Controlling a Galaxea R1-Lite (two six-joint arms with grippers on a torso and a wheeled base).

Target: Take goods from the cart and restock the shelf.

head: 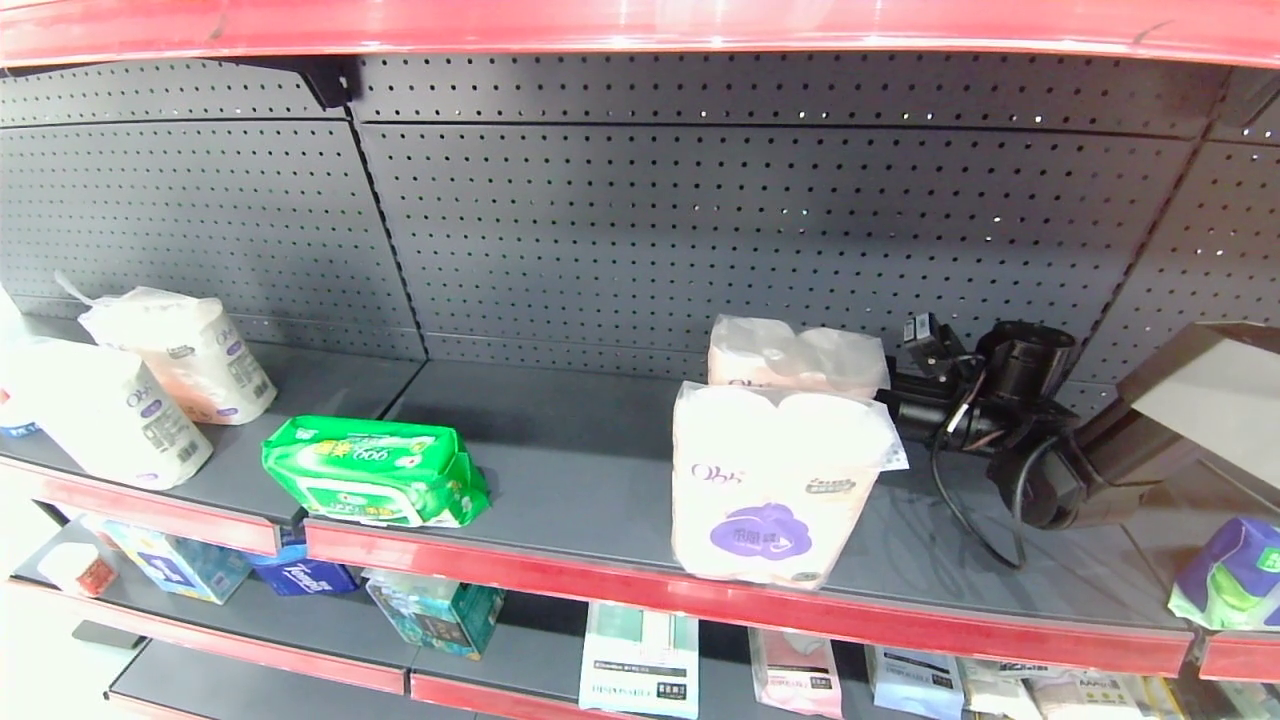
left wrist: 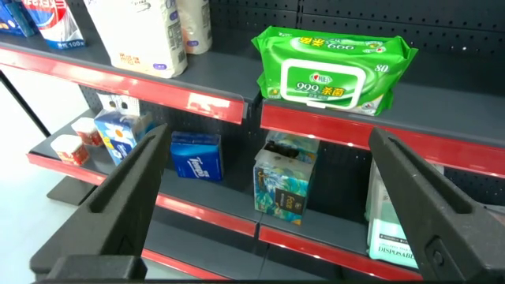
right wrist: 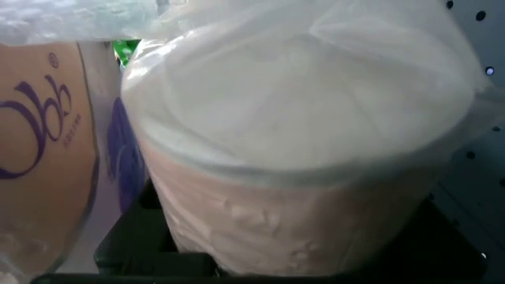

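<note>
A pinkish toilet roll pack [head: 795, 355] stands at the back of the dark shelf [head: 590, 450], right of centre. My right gripper [head: 885, 395] reaches in from the right and is shut on it; in the right wrist view the pack [right wrist: 300, 134] sits between the black fingers [right wrist: 130, 237]. A second, larger roll pack with purple print [head: 770, 480] stands just in front, at the shelf's red edge. My left gripper [left wrist: 276, 189] is open with nothing between its fingers, and faces the lower shelf below a green wipes pack [left wrist: 331, 71].
The green wipes pack [head: 375, 470] lies near the front edge, left of centre. Two white roll packs [head: 180, 355] [head: 110, 410] stand at the far left, and a purple-green pack [head: 1230, 575] at the far right. Boxes and packets fill the lower shelf [head: 430, 610]. Between the wipes and the roll packs the shelf is bare.
</note>
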